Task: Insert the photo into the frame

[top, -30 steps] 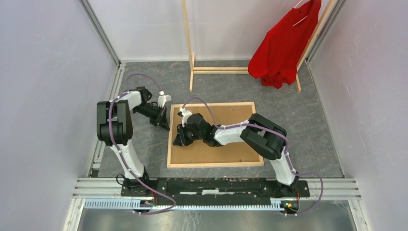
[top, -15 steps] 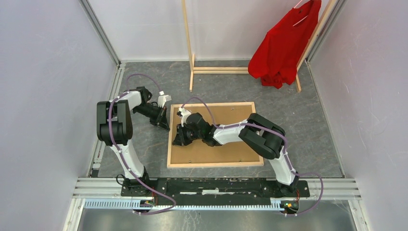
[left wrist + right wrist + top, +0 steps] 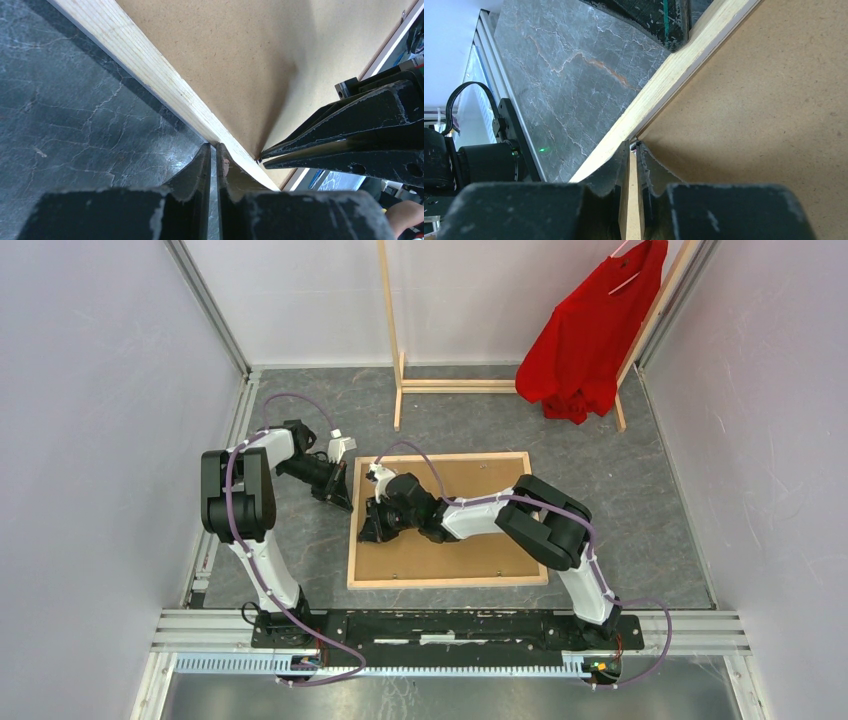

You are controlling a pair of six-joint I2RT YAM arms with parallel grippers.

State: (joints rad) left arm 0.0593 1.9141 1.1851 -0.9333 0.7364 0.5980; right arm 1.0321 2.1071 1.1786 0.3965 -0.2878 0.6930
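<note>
Left over grey table (image 3: 640,490), right over photo (back up) — left claw (image 3: 212,146) closed, right claw (image 3: 632,145) pinching small metal tab.

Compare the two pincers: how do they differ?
The left pincer sits at the frame's outer rail, above the grey table; the right pincer sits inside it, over the photo. The left pincer is shut on nothing; the right pincer pinches a small metal tab. Both work the frame's left side.

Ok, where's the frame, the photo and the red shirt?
frame (image 3: 440,582): top view, on its near wooden rail.
photo (image 3: 415,558): top view, on its plain brown back.
red shirt (image 3: 585,340): top view, middle of the hanging cloth.
</note>
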